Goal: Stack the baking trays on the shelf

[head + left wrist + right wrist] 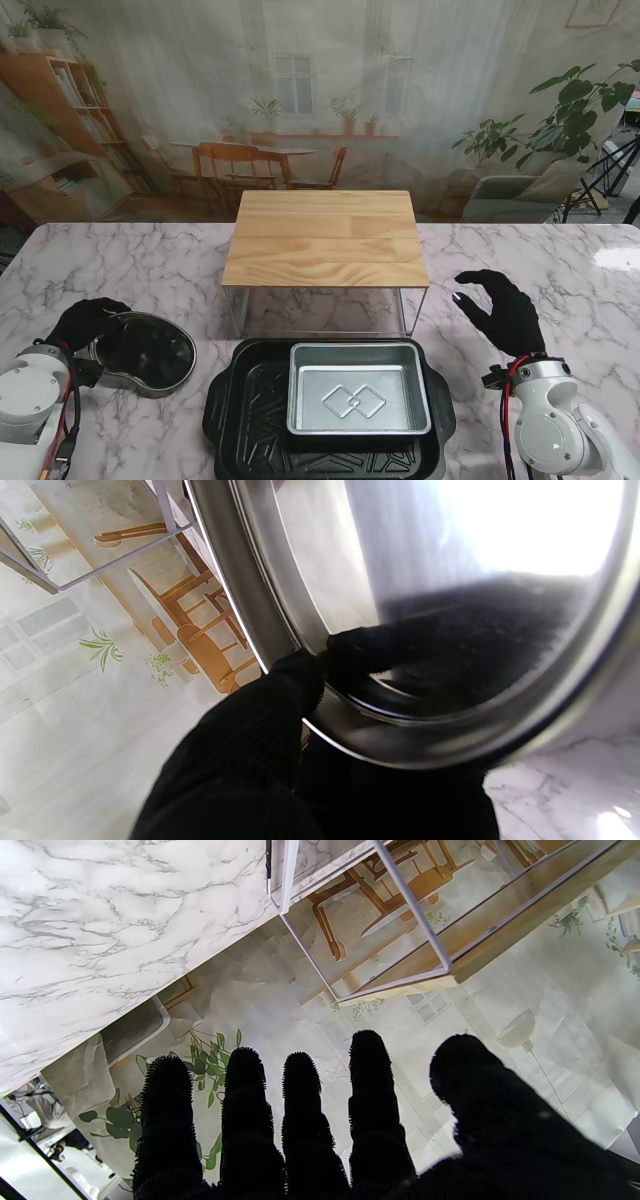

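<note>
No tray is on the shelf [325, 238] yet: the left robot hand [85, 322] pinches the round tray [150, 353] just above the bench [150, 270] (two more wait in front), the right robot hand [503, 310] spread wide.

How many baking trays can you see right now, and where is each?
3. A round tray gripped by the left robot hand on the left; a black tray nearest me, centre; a silver tray nested inside it. More could hide underneath.
</note>
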